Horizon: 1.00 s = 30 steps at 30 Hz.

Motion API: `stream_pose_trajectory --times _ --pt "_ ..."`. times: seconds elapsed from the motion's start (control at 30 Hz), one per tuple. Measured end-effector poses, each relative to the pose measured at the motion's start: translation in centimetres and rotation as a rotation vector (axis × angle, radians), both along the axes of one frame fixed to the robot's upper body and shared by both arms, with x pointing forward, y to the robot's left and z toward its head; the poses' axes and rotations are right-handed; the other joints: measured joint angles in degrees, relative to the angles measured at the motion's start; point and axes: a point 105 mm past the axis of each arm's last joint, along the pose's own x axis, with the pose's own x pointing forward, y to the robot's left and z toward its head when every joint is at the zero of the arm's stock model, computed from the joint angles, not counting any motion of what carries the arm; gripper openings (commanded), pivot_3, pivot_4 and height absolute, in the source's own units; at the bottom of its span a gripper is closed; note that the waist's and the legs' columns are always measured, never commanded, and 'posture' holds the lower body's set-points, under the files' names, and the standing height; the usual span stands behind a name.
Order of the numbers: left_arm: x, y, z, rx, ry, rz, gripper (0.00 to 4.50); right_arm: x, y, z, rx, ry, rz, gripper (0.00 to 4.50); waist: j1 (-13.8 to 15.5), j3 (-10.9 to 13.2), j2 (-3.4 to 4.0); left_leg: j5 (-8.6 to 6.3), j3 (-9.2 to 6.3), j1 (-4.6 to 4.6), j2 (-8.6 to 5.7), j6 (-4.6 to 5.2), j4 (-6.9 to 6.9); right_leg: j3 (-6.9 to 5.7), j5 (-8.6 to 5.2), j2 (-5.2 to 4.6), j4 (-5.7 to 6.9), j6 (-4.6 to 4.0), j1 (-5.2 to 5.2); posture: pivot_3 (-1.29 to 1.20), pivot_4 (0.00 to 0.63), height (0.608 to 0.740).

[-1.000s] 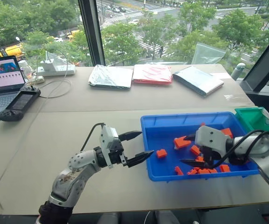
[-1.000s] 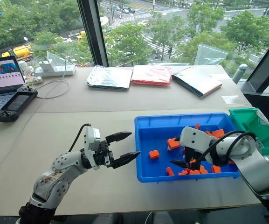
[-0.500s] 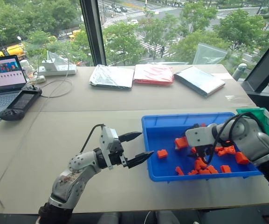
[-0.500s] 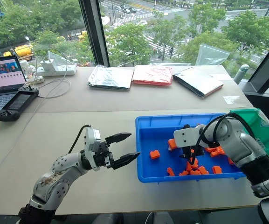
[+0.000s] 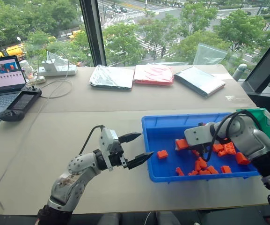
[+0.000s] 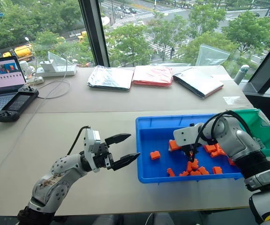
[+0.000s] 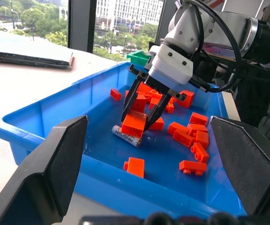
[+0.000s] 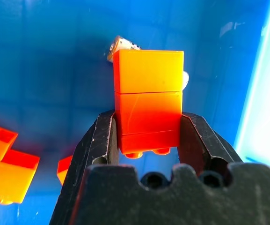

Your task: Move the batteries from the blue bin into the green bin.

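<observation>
Oddly, the right gripper (image 7: pixel 142 123) was clamped on an orange brick (image 8: pixel 148 105) in the blue bin (image 5: pixel 159 125); a battery (image 7: pixel 126 136) lay flat just behind the brick, beyond the fingertips; the left gripper (image 5: pixel 135 150) hovered wide outside, farther off.

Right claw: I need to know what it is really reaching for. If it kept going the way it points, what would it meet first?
The right claw is closed around an orange brick. Going straight on, it would probably press that brick onto the battery lying just behind it on the blue bin floor.
</observation>
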Motion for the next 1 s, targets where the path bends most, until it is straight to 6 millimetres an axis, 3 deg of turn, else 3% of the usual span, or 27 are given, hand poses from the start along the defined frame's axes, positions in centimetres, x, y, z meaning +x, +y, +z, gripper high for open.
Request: stream_pose_trajectory --times 0.13,0.37,0.43,0.6,0.63,0.83,0.93,1.0 --pt "0.0 0.0 0.0 0.001 -0.002 -0.002 4.50 -0.6 -1.3 0.9 0.028 -0.017 -0.089 1.51 0.2 0.0 0.00 0.00 -0.01 -0.04 -0.02 0.00 0.00 0.00 0.00 -0.06 0.00 0.00 -0.03 0.00 0.150 0.740" --pt "0.0 0.0 0.1 0.001 -0.005 -0.004 4.50 -0.9 -6.7 4.3 0.080 -0.155 -0.417 1.51 0.2 0.0 0.00 0.00 0.00 -0.05 -0.02 0.00 0.00 0.00 0.00 -0.03 0.00 0.00 -0.03 0.00 0.150 0.740" --pt "0.0 0.0 0.1 0.000 -0.006 -0.005 4.50 -1.2 -7.2 4.2 0.086 -0.160 -0.458 2.51 0.0 0.0 0.01 0.00 0.03 -0.04 0.00 0.01 -0.01 0.02 0.00 -0.01 0.01 0.00 -0.04 0.00 0.150 0.740" --pt "0.0 -0.1 0.2 0.001 -0.009 -0.010 4.50 -1.8 -8.8 4.2 0.089 -0.174 -0.582 4.19 0.0 0.0 0.02 0.00 0.04 -0.04 -0.01 0.01 0.01 0.03 0.00 -0.02 0.03 0.00 -0.04 0.00 0.150 0.740" --pt "0.0 -0.1 0.2 0.001 -0.009 -0.013 4.50 -1.8 -8.3 4.5 0.093 -0.181 -0.571 4.42 -0.1 0.0 0.02 0.00 0.06 -0.03 0.00 0.01 0.00 0.05 0.00 -0.01 0.04 0.00 -0.04 0.00 0.150 0.740" --pt "0.0 -0.2 0.3 -0.001 -0.013 -0.021 4.50 -2.2 -2.2 6.6 0.261 -0.168 -0.384 4.42 -0.1 0.0 0.02 0.00 0.02 0.00 0.04 0.00 0.00 0.04 0.00 0.06 0.04 -0.01 -0.02 0.00 0.150 0.740" --pt "0.0 -0.2 0.3 -0.001 -0.013 -0.020 4.50 -3.6 1.7 5.4 0.330 -0.052 -0.249 4.42 0.0 0.0 0.01 0.00 0.01 0.00 0.02 0.01 0.01 0.03 0.01 0.03 0.01 -0.01 0.01 0.00 0.150 0.740" --pt "0.0 -0.2 0.3 -0.001 -0.012 -0.019 4.50 -4.1 3.3 4.1 0.358 0.029 -0.205 4.42 0.2 0.0 0.00 0.00 0.00 -0.01 -0.01 0.01 0.02 0.02 0.01 -0.01 0.01 0.00 0.01 0.00 0.150 0.740"
